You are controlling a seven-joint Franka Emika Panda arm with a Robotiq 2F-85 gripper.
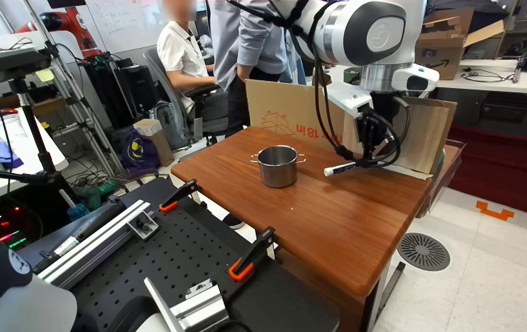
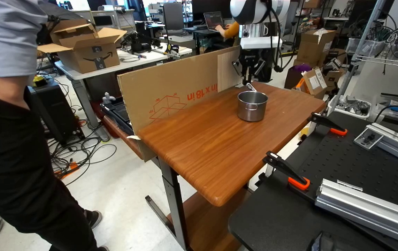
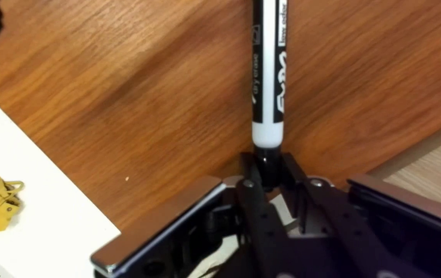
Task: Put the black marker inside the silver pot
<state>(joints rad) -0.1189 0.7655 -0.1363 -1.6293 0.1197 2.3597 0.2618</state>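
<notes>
The silver pot (image 1: pixel 279 175) stands upright on the brown table, with thin wire handles on its sides. It also shows in an exterior view (image 2: pixel 251 112) and is out of view in the wrist view. My gripper (image 3: pixel 268 166) is shut on the dark cap end of the black marker (image 3: pixel 268 77), which has a white band and white lettering. The marker (image 1: pixel 340 168) points out sideways, tilted slightly, and appears held above the table beside the pot. In an exterior view the gripper (image 2: pixel 247 81) is behind the pot, and the marker (image 2: pixel 251 87) shows just above its rim.
A cardboard sheet (image 1: pixel 291 108) stands along the table's (image 1: pixel 337 221) far edge, close to the gripper. A wooden panel (image 1: pixel 418 138) stands behind the arm. Black and orange clamps (image 1: pixel 249 258) sit near a black perforated board (image 1: pixel 166 258). A person (image 2: pixel 14 122) stands nearby.
</notes>
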